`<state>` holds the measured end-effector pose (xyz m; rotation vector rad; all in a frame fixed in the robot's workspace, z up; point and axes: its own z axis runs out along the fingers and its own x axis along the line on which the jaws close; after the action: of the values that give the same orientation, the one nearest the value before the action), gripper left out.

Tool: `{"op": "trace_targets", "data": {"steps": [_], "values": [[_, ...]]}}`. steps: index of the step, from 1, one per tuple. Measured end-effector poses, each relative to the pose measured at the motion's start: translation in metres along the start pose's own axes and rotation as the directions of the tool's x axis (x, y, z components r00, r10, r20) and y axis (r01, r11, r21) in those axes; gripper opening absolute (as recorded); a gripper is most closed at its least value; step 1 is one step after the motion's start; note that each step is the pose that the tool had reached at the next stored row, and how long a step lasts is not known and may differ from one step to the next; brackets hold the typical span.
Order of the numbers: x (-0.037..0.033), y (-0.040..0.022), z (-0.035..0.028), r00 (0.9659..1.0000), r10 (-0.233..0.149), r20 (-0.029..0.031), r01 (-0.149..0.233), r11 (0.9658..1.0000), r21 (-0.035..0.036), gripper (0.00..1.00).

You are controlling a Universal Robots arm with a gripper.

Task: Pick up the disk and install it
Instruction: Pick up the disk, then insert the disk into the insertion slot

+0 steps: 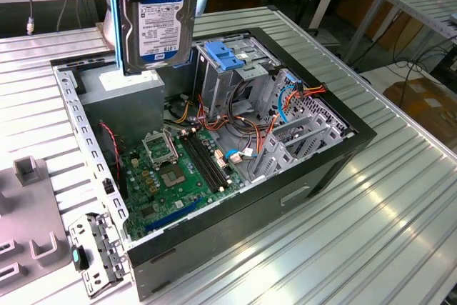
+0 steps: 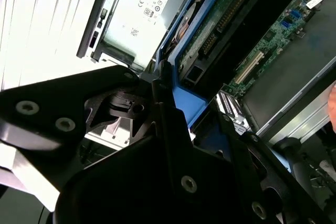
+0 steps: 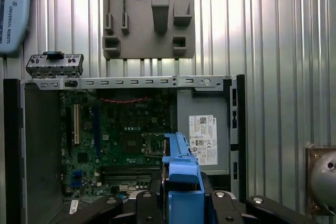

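1. Disk (image 1: 157, 16) is in the air at the top of the exterior view, left of centre. It hangs over the open PC case (image 1: 357, 137), above the grey power supply box (image 1: 128, 98).
2. Orientation: on end, long axis vertical. The label face is toward the exterior camera, with the label's blue band at the low end. Blue side rails run up both long edges.
3. Second wrist view shows its circuit-board side (image 2: 236, 19), with a blue rail along the edge.
4. Hand (image 3: 184, 205) is clamped on the disk by the rails. Black fingers (image 3: 144, 205) sit either side of the blue rail in the first wrist view. In the second wrist view one finger (image 2: 163, 103) is pressed against the rail.
5. Hand points straight down. The first wrist view looks into the case at the motherboard (image 3: 121, 140).
6. Blue bracket (image 1: 225, 55) sits on the drive cage, just to the exterior view's right of the disk's low end.
7. Grey fixture plate (image 1: 28, 233) lies on the bench (image 1: 400, 233), lower left of the exterior view.
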<state>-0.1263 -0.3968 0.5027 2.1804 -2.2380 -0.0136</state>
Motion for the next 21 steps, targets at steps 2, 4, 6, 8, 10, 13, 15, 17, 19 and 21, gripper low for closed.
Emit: {"op": "trace_targets", "data": {"steps": [2, 4, 6, 8, 10, 13, 15, 17, 19, 21], "values": [[0.0, -0.0001, 0.0, 1.0, 0.0, 0.0, 0.0, 1.0, 0.0, 0.37], [0.0, -0.0026, -0.0001, 1.0, 0.0, -0.0001, 0.0, 1.0, 0.0, 0.37], [0.0002, -0.0026, -0.0001, 1.0, 0.0, -0.0001, 0.0, 1.0, 0.0, 0.37], [0.0009, -0.0026, -0.0001, 1.0, 0.0, -0.0001, 0.0, 1.0, 0.0, 0.37], [0.0019, -0.0027, 0.0, 1.0, 0.0, -0.0001, 0.0, 1.0, 0.0, 0.37], [0.004, -0.0027, -0.0001, 1.0, 0.0, -0.0001, 0.0, 1.0, -0.0001, 0.37], [0.005, -0.0027, 0.0, 1.0, 0.0, -0.0001, 0.0, 1.0, -0.0001, 0.37], [0.007, -0.0028, 0.0, 1.0, 0.0, -0.0001, 0.0, 1.0, 0.0, 0.37], [0.0083, -0.0028, 0.0, 1.0, 0.0, 0.0, 0.0, 1.0, 0.0001, 0.37], [0.0096, -0.0028, 0.0, 1.0, 0.0, -0.0001, 0.0, 1.0, 0.0, 0.37]]}}
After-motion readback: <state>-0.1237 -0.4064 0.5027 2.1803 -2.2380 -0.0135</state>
